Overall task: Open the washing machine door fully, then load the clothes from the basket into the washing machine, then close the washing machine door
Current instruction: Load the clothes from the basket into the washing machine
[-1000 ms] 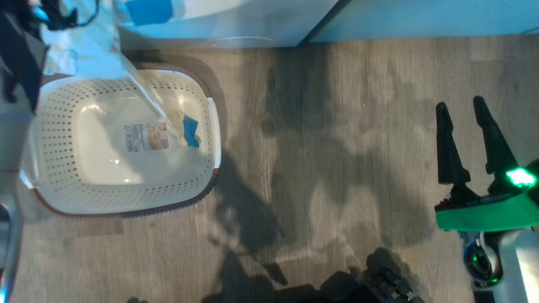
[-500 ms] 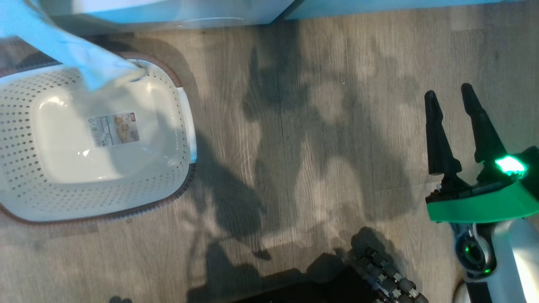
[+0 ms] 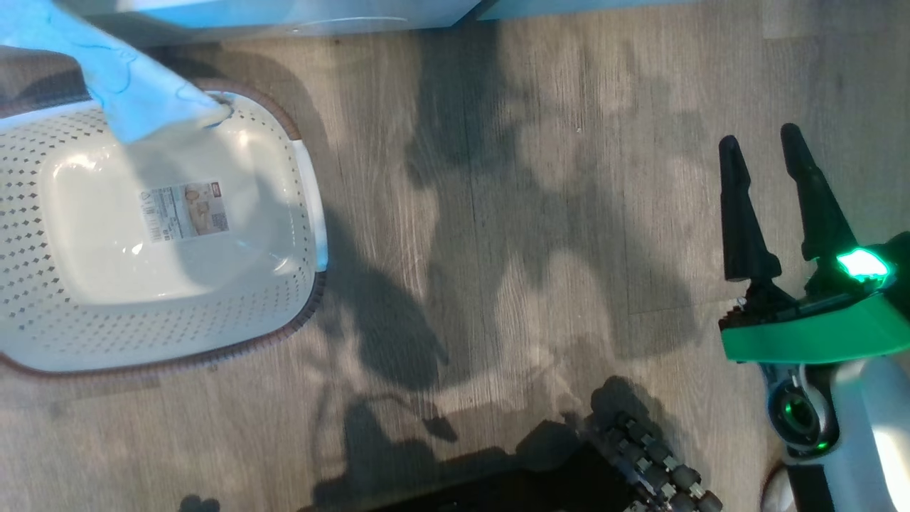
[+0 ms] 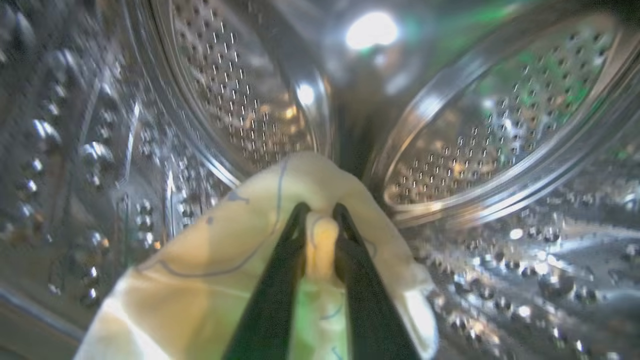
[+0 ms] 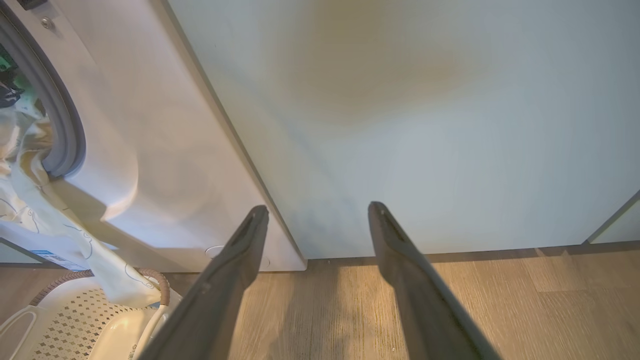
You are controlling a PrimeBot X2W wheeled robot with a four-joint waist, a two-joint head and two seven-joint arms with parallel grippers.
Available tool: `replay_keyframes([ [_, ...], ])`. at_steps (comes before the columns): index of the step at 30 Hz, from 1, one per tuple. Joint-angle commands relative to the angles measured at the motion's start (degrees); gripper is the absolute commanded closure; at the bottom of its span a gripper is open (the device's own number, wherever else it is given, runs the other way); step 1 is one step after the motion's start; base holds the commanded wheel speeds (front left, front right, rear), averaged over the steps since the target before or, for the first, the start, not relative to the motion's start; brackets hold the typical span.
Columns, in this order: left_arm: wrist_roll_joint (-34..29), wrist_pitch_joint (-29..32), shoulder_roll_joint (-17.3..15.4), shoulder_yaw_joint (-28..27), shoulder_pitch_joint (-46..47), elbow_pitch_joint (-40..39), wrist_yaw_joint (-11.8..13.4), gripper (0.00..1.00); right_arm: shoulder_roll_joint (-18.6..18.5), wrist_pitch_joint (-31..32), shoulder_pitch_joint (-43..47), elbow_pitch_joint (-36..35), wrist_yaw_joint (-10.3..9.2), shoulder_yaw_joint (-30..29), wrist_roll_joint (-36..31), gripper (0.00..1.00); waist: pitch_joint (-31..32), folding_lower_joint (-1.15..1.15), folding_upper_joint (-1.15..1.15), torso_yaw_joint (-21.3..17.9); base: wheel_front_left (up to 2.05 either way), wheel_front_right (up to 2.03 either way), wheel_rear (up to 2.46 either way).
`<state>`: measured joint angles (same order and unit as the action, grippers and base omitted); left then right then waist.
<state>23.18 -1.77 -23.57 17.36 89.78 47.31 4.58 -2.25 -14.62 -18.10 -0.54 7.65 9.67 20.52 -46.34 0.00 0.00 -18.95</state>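
In the left wrist view my left gripper (image 4: 320, 210) is inside the steel drum (image 4: 490, 125) of the washing machine, shut on a fold of the cream-yellow clothes (image 4: 210, 260). The cloth (image 5: 45, 220) trails out of the grey-rimmed drum mouth of the white washing machine (image 5: 165, 150) down to the back rim of the basket (image 5: 75, 320). The head view shows the cloth's tail (image 3: 128, 92) lying over the rim of the cream basket (image 3: 178, 327), whose labelled bottom is bare. My right gripper (image 3: 759, 139) hangs open over the floor, right of the machine (image 5: 318, 207). The washing machine door is out of view.
A pale green cabinet (image 5: 425, 125) stands right of the washer, directly ahead of my right gripper. Wood floor (image 3: 498, 213) stretches between the basket and the right arm. My dark wheeled base (image 3: 640, 462) shows at the bottom edge.
The cloth's tail has risen off the basket's bottom up to its back rim. The head camera has shifted, so the basket sits further left. The right gripper stays open.
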Motion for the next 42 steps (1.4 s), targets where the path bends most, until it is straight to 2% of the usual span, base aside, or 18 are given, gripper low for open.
replay_keyframes([
  [1,0.5,0.8,-1.6,-1.0,0.6,-1.0,0.1,0.0,-0.6,-0.4,0.6,-1.2,-0.16,0.8,0.2,0.0,0.1,0.0,0.0,0.2,0.0,0.0,0.0],
  [11,1.8,0.0,-0.2,-0.3,-4.5,-1.1,0.6,0.0,-0.6,-0.4,1.2,-1.3,-0.16,-0.6,-1.4,0.0,1.9,0.0,0.0,2.3,0.0,0.0,0.0],
  [18,2.8,-4.5,1.1,-0.6,-13.0,-7.3,2.2,0.0,-0.6,-0.4,2.2,-1.4,-0.16,-1.7,-2.9,0.0,4.2,0.0,0.0,4.1,0.0,0.0,0.0],
  [26,3.5,-8.1,1.4,-1.1,-25.0,-18.6,5.5,0.0,-0.6,-0.4,3.7,-1.7,-0.16,-3.0,-4.7,0.0,7.3,0.0,0.0,6.1,0.0,0.0,0.0],
  [39,1.3,-10.5,2.2,1.7,-52.0,-41.8,14.1,0.0,-0.7,-0.4,7.9,-1.6,-0.16,-5.0,-8.1,0.0,15.8,0.0,0.0,10.5,0.0,0.0,0.0],
  [42,0.4,-10.6,2.4,3.2,-56.8,-44.4,15.4,0.0,-1.0,-0.4,9.0,-1.5,-0.16,-5.5,-8.6,0.0,17.9,0.0,0.0,11.3,0.0,0.0,0.0],
])
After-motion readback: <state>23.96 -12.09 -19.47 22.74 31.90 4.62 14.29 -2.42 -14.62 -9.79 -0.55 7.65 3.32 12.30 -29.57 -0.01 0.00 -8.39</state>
